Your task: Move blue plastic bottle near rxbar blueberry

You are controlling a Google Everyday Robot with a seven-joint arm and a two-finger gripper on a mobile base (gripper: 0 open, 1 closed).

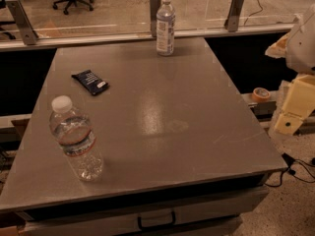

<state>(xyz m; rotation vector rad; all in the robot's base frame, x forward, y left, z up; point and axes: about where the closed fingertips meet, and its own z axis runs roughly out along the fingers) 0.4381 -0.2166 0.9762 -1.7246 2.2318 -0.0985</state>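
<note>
The blue plastic bottle (165, 25) stands upright at the far edge of the grey table (182, 112), slim and clear with a white cap and a bluish-white label. The rxbar blueberry (90, 81) lies flat on the left part of the table, a dark navy wrapper with a white patch at its near end. My gripper (294, 109) shows as pale yellow parts at the right edge of the view, off the table's right side and far from both things. It holds nothing that I can see.
A wider clear bottle (75, 140) with a red-striped label stands at the near left of the table. A glass barrier with metal posts (235, 4) runs behind the table. A tape roll (260, 93) lies on a ledge to the right.
</note>
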